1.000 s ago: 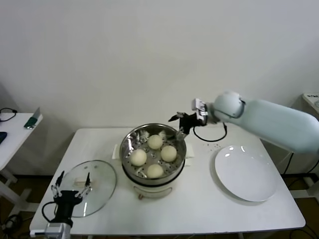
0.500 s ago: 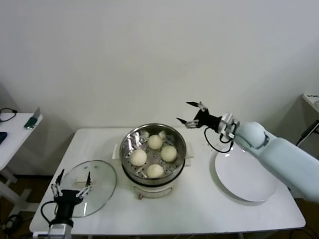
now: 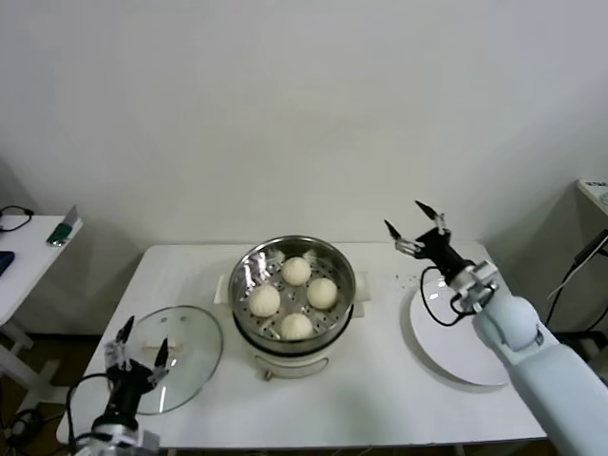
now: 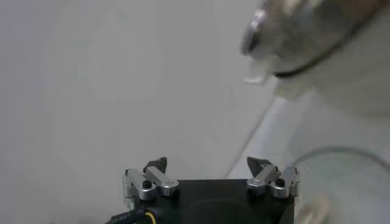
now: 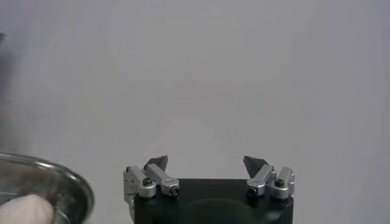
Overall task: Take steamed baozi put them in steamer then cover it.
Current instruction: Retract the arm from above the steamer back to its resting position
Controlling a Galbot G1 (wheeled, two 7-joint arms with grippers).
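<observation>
The steamer (image 3: 235, 288) stands uncovered at the table's middle, a shiny steel basket on a white pot base. Several pale round baozi (image 3: 322, 292) lie on its perforated floor. The glass lid (image 3: 193, 344) lies flat on the table to the steamer's left. My left gripper (image 3: 144, 336) hovers open over the lid's near-left edge, holding nothing. My right gripper (image 3: 404, 217) is raised to the right of the steamer, open and empty, above the far edge of the plate. In the right wrist view the open gripper (image 5: 205, 161) has the steamer's rim (image 5: 61, 181) and one baozi (image 5: 24, 210) off to its side.
A large flat white plate (image 3: 470, 337) sits at the right of the white table (image 3: 380, 399). A side table with small items (image 3: 38, 237) stands at the far left. In the left wrist view the open gripper (image 4: 207, 163) faces the wall, with the lid's rim (image 4: 341, 152) and the pot (image 4: 329, 67) off to the right.
My right arm has pulled back from the steamer's far rim, swinging right and up over the plate. The left gripper has shifted slightly by the lid.
</observation>
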